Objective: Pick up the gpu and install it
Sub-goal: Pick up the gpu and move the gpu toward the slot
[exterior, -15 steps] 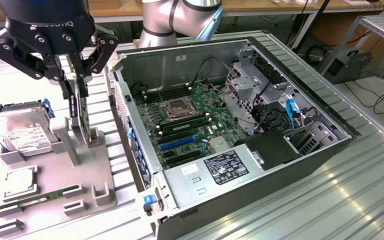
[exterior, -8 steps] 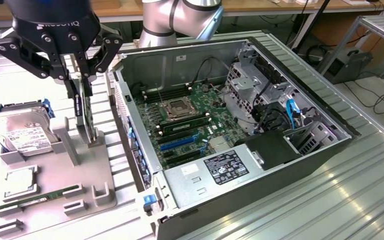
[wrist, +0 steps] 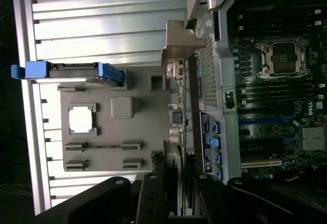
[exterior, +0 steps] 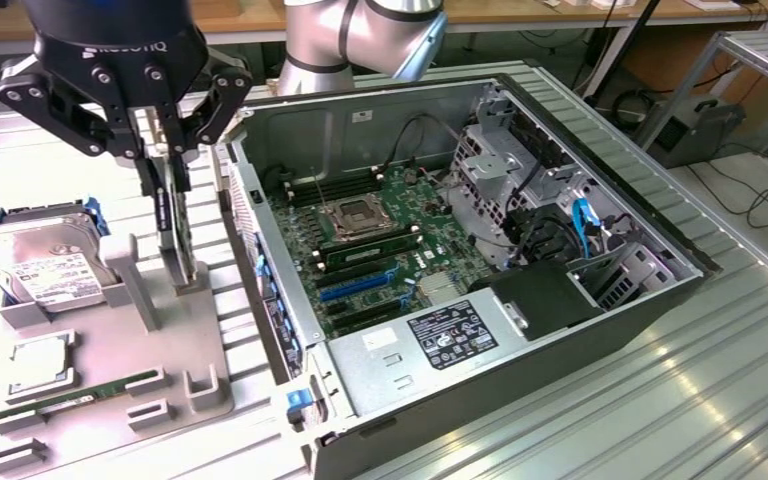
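Black, thin and held on edge, the gpu hangs upright in the upper left of the exterior view, its top edge pinched between the jaws. The jaws are clenched on it: one of the fingers presses in from each flat side, so the card sits squarely in the middle of the grip and extends straight down from it. Its lower end reaches the upright post of the grey holder tray. We cannot tell whether it sits in the post's slot or hangs just above it.

From the wrist view we see the gpu edge-on, running away from the dark fingers to its silver bracket at the far end. It lies between the grey tray and the side wall of the case.

On the tray, toward the exterior view's left, rest the hard drive in its blue frame, a processor and a green RAM stick.

Just beside the tray, on the exterior view's right, the open computer case lies on the ribbed metal surface, with its motherboard exposed. The card is outside the case, near its left wall.
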Robot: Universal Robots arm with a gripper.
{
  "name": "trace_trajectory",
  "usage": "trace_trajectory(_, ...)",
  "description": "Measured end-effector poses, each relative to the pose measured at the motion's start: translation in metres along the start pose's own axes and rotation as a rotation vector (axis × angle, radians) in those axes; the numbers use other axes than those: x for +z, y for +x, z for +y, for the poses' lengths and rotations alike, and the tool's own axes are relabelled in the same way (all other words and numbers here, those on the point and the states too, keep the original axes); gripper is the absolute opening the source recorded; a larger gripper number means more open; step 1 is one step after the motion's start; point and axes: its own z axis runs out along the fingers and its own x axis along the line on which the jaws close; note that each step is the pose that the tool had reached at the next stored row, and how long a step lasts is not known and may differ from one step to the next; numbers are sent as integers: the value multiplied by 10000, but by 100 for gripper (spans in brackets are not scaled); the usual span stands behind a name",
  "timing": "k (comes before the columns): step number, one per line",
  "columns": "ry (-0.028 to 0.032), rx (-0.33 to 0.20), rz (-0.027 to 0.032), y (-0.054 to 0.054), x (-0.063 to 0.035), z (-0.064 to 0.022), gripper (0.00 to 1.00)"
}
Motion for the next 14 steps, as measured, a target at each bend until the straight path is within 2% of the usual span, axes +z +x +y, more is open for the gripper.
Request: trace_trajectory(14, 0, 0, 1, -103, 1, 8, 26)
